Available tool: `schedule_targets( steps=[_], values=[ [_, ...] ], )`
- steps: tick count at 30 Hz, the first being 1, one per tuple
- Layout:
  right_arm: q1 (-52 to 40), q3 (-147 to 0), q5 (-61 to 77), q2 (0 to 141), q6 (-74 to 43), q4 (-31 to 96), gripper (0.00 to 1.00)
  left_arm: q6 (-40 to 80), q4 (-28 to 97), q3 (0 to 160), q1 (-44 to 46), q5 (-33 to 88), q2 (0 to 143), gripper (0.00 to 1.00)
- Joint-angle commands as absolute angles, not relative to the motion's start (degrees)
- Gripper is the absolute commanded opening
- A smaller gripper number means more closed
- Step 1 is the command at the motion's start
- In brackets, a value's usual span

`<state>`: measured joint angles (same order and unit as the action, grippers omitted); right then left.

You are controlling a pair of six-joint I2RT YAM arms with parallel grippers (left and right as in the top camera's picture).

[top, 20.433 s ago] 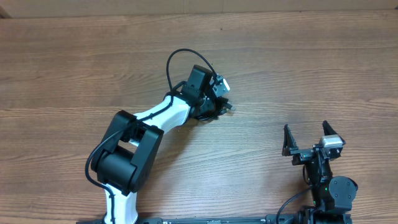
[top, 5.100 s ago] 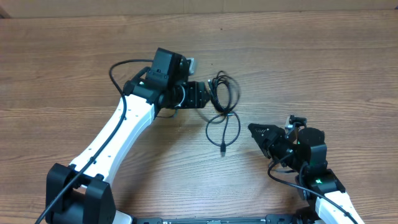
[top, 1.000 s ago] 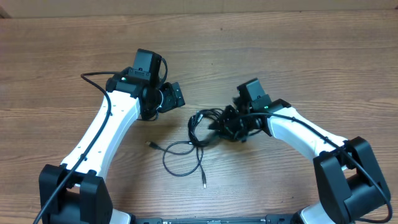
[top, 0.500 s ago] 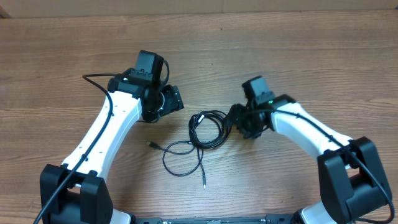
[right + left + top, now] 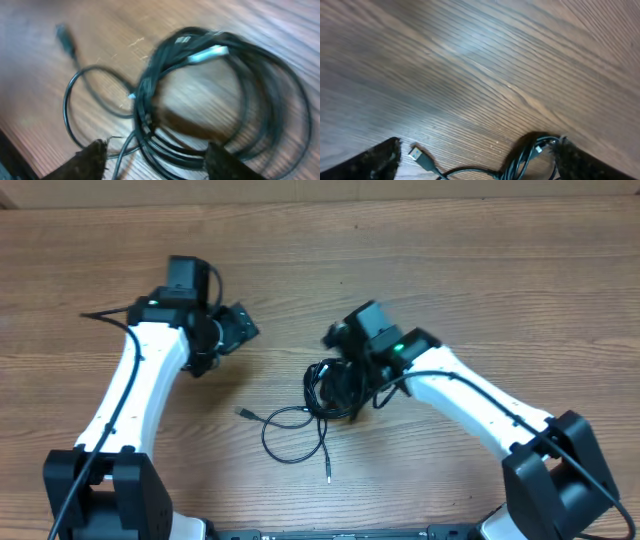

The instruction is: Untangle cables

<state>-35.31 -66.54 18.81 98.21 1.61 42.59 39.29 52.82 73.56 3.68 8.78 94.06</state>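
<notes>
The cables lie as thin black cords in a coiled bundle [image 5: 322, 388] at mid-table. One loose loop [image 5: 290, 438] trails toward me and ends in a small plug [image 5: 243, 412]. My right gripper [image 5: 350, 383] hangs directly over the bundle. In its wrist view it [image 5: 155, 165] is open, with several strands of the coil [image 5: 148, 102] running between the fingertips and a silvery plug [image 5: 207, 52] inside the coil. My left gripper [image 5: 238, 328] is open and apart from the cables, up and to the left. Its wrist view shows a USB plug [image 5: 418, 154] and the bundle's edge [image 5: 529, 152] between the spread fingers.
The wooden table [image 5: 480, 270] carries nothing else. Each arm's own thick black wire arcs beside it, the left one [image 5: 105, 315] sticking out to the left. The table's far edge [image 5: 320, 200] runs along the top of the overhead view.
My left arm has swung away to the left and back from the cables. My right gripper has moved left until it is above the bundle, with its jaws spread around strands.
</notes>
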Motion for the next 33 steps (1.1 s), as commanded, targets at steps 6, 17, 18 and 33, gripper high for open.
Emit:
schedule_targets(
  steps=[6,17,18,33],
  values=[
    [-39.48,-61.06,16.56,98.45,17.93,38.15,0.61,39.83,53.78,73.97,3.81,9.61,92.58,1.0],
    [-39.48,-54.15,15.38,98.5,18.52,26.41,0.61,39.83,53.89,73.97,3.81,9.45,92.58,1.0],
    [-39.48,-53.84,15.0,98.5,18.5,26.2,0.61,39.83,53.91,73.97,3.81,9.45,92.58,1.0],
    [-39.48,-46.22,16.67,98.5,14.55,23.2,0.12,39.9,53.56,73.97,3.81,9.5,92.58,0.99]
  ],
)
